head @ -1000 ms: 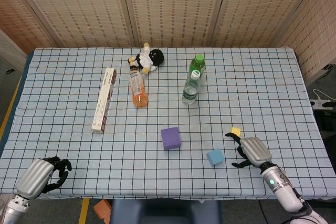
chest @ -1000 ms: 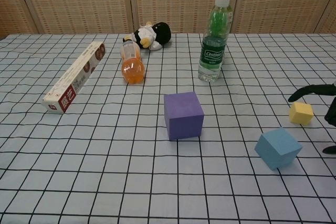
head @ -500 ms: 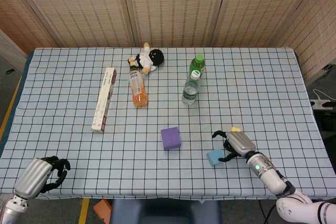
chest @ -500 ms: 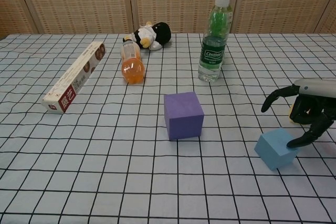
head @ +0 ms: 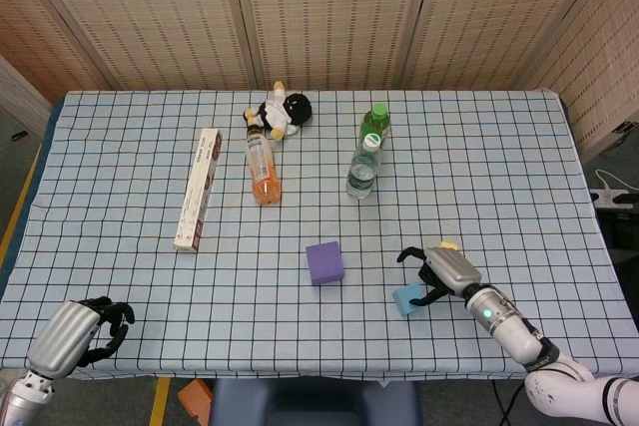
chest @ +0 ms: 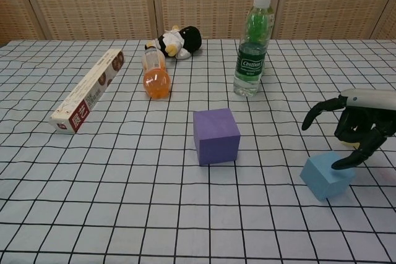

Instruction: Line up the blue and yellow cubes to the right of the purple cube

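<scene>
The purple cube (head: 324, 262) (chest: 216, 135) sits near the table's middle front. To its right and a little nearer lies the blue cube (head: 404, 299) (chest: 327, 177), turned at an angle. My right hand (head: 439, 271) (chest: 356, 128) hovers over the blue cube's right side with its fingers spread; one fingertip (chest: 338, 166) is at the cube's top edge, and nothing is gripped. The small yellow cube (head: 448, 244) peeks out just behind that hand and is hidden by it in the chest view. My left hand (head: 80, 331) rests at the front left edge with its fingers curled on nothing.
A long carton (head: 197, 190) (chest: 90, 89) lies at the left. An orange bottle (head: 262, 169) (chest: 155, 77) lies on its side, with a plush toy (head: 282, 112) (chest: 176, 41) behind it. A green bottle (head: 374, 124) and a water bottle (head: 363, 169) (chest: 252, 47) stand behind the cubes.
My right hand has moved left from beside the yellow cube to over the blue cube, covering most of the yellow one. The cubes and my left hand have stayed put.
</scene>
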You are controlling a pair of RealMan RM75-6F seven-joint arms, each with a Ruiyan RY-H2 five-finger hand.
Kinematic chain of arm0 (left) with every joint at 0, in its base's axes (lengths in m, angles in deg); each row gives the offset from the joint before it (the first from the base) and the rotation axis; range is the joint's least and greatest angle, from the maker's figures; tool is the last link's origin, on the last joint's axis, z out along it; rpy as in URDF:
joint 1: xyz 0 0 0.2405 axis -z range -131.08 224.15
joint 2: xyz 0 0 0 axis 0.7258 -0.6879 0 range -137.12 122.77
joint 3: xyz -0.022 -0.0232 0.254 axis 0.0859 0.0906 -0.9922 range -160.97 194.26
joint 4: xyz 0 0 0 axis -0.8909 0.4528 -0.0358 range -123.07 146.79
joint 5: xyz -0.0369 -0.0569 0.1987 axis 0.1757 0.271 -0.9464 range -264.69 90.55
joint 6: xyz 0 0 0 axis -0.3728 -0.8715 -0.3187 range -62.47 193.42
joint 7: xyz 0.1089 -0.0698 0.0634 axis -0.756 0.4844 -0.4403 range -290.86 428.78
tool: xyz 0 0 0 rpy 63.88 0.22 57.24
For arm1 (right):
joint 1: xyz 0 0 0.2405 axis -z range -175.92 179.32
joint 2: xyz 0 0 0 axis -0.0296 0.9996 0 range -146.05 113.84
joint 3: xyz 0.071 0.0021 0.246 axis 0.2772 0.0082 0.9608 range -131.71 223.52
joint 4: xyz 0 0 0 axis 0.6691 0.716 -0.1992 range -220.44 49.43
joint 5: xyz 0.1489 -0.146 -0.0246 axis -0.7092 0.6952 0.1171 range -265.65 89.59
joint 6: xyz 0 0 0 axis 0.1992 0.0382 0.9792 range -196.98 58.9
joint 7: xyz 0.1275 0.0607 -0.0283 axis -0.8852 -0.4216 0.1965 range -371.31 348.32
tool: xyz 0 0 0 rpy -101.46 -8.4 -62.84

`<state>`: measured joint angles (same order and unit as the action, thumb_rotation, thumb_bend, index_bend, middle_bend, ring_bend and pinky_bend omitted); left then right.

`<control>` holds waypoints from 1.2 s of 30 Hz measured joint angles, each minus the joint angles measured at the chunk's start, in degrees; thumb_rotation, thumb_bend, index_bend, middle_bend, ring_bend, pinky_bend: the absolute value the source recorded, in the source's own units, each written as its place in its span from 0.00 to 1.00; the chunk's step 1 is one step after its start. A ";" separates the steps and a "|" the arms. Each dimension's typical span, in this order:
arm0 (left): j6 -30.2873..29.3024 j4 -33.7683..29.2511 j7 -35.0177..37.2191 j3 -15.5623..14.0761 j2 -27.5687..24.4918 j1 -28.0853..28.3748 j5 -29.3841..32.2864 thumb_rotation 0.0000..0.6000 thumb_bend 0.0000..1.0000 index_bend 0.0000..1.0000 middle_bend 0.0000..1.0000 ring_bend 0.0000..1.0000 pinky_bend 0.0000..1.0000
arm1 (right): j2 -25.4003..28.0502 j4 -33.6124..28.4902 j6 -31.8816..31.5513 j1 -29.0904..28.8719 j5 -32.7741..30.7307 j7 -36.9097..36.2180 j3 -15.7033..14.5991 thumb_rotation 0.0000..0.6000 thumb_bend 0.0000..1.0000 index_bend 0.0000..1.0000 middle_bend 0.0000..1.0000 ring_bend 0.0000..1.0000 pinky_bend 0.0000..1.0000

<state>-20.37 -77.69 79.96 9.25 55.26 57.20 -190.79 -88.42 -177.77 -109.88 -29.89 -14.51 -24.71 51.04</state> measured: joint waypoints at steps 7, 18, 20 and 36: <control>0.23 -0.01 -0.06 0.00 0.05 0.06 0.10 1.00 0.50 0.53 0.67 0.54 0.68 | 1.06 -0.49 -0.30 0.04 1.45 -1.84 -0.67 1.00 0.00 0.31 0.93 0.80 1.00; 0.32 -0.05 -0.03 -0.02 0.07 0.11 0.06 1.00 0.50 0.53 0.67 0.54 0.68 | 4.58 -2.83 3.89 -1.28 3.06 -5.17 -2.19 1.00 0.00 0.32 0.93 0.80 1.00; 0.33 -0.04 -0.03 -0.01 0.08 0.11 0.12 1.00 0.50 0.53 0.67 0.54 0.68 | 4.97 -2.98 4.82 -1.69 3.22 -5.35 -2.61 1.00 0.00 0.32 0.93 0.80 1.00; -0.11 -0.07 0.10 0.07 -0.03 -0.03 0.11 1.00 0.50 0.53 0.67 0.54 0.68 | 1.43 -0.40 5.30 -3.23 -2.06 2.45 -4.00 1.00 0.00 0.43 0.93 0.81 1.00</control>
<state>-20.48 -77.76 80.06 9.33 55.24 57.17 -190.67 -86.98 -178.17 -104.59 -33.12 -16.57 -22.27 47.04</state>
